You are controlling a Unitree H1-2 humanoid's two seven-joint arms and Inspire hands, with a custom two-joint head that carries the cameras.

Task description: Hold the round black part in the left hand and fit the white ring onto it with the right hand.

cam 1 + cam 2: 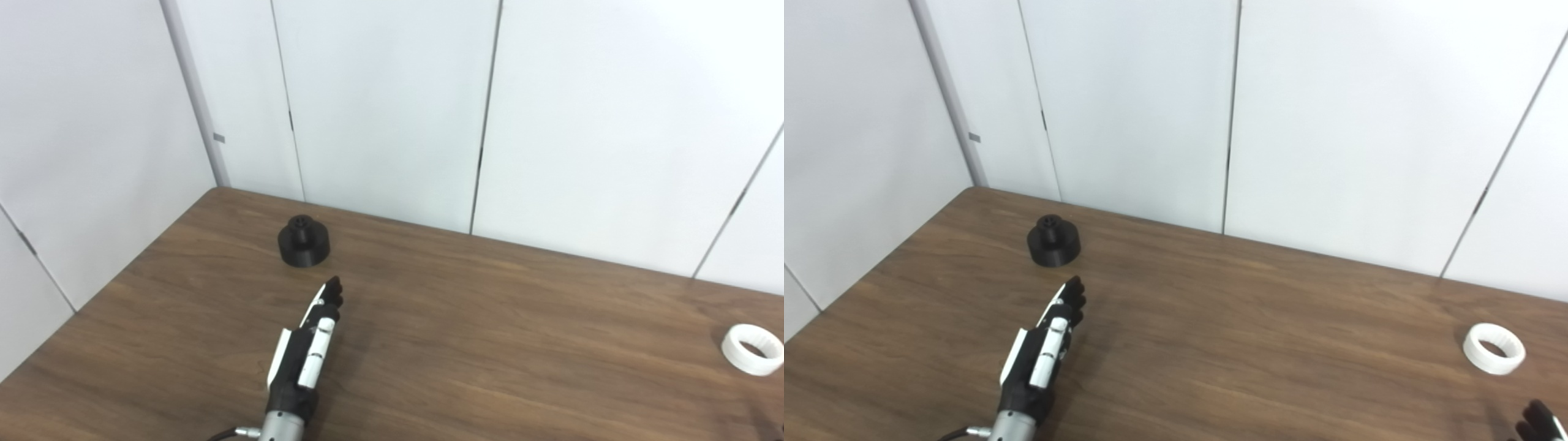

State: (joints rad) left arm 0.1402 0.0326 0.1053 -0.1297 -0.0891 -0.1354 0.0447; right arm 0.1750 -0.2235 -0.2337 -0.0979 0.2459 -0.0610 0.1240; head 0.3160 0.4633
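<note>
So nothing is fitted yet. My left hand [306, 349] reaches over the table [490, 343] with fingers extended and empty, near the black part [304, 241] but not touching it. At the far right lies the ring [1494, 348], untouched. Only my right hand's [1540, 422] fingertips show at the frame edge; I cannot tell its state. Both grasps and the fitting remain.

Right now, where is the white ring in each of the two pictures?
Left eye view: the white ring lies on the table at the far right edge, almost cut off.
Right eye view: the white ring lies further in from the right edge, fully visible.
Shared landmark: the black part far left on the table.
</note>
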